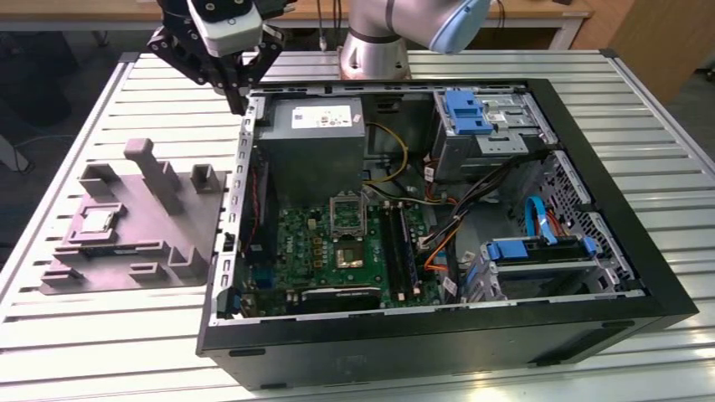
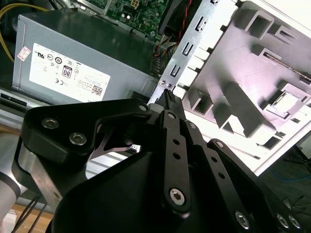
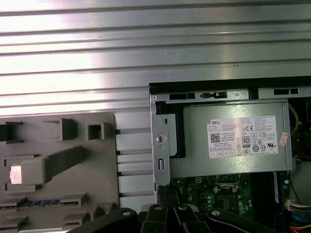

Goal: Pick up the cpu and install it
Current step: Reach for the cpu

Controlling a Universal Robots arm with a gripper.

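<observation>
We see the claw clenched on nothing, poised over the computer case's corner wall by the power supply. The cpu lies outside the case, seated in 1 pocket of the grey holder, likely to keep it flat for pickup.

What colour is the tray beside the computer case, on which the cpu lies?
The tray is plain grey; the exterior view shows it best.

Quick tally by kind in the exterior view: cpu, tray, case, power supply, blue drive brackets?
cpu: 1
tray: 1
case: 1
power supply: 1
blue drive brackets: 2
Total: 6
</observation>
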